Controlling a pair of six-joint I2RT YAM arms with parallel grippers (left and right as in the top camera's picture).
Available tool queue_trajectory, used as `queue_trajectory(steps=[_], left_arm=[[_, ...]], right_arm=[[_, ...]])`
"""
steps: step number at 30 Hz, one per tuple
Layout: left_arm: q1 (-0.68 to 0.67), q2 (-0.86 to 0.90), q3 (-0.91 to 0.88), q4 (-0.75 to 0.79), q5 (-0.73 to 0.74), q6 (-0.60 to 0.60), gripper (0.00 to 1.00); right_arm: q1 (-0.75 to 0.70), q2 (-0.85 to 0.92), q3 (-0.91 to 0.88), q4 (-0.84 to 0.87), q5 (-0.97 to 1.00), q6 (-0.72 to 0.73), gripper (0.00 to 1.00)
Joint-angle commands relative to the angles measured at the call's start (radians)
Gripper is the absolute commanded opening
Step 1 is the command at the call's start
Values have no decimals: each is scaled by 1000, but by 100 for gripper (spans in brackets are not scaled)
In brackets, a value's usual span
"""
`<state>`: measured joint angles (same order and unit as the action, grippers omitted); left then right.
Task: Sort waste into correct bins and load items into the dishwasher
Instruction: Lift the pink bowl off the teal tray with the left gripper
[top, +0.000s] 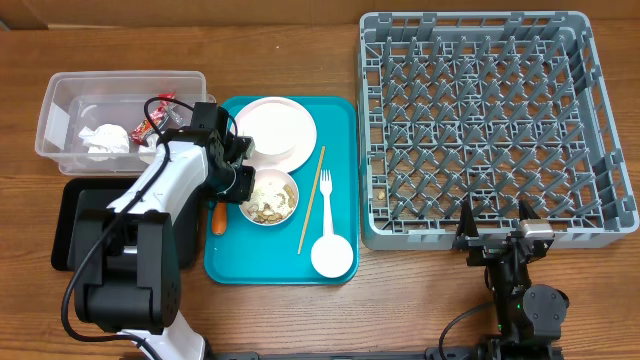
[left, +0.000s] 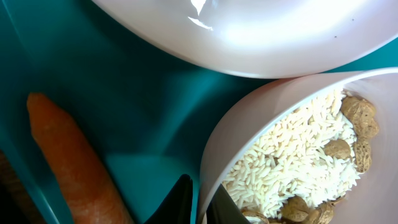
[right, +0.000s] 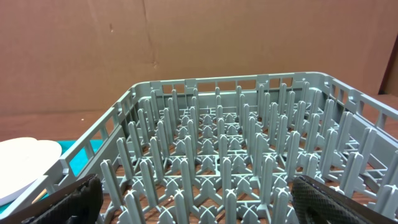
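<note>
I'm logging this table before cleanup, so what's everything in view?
dish rack: one, grey, table's right side.
serving tray: one, teal, centre.
plate: one, white, tray's far end.
bowl: one, white, on tray beside plate.
rice: heap, white, in bowl.
nuts: several, tan, in bowl.
carrot piece: one, orange, tray's left edge.
chopstick: one, wooden, right of bowl.
fork: one, white, beside chopstick.
cup: one, white, tray's near end.
tub: one, clear, far left.
napkin: at least one, white, crumpled in tub.
wrapper: one, red, in tub.
shallow tray: one, black, near left, partly under left arm.
left gripper: one, black, shut on bowl rim.
right gripper: one, black, open, at rack's near edge.
</note>
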<state>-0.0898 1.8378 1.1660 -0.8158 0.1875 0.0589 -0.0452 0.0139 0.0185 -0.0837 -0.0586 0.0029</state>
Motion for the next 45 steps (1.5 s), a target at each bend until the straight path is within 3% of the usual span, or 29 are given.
queue_trajectory(steps=[1,5,22,35,41,45], left_arm=[[-4,14,-2,-7,13,5,10],[-4,14,-2,-21,12,5,4],[-4,-20,112,-126,9,-16,4],[-4,-214,187,-224,-61,-173,4],[-4,-264,187,-251,58,-154,4],[-4,-263,187,-251,187,-76,4]], right_arm=[[-5,-11,-11,3,12,-4,100],[-5,-11,-11,3,12,-4,100],[-5,-11,-11,3,12,-3,100],[-5,-11,-11,3,12,-4,100],[-5,-11,-11,3,12,-4,100],[-5,-11,-11,3,12,-4,100]])
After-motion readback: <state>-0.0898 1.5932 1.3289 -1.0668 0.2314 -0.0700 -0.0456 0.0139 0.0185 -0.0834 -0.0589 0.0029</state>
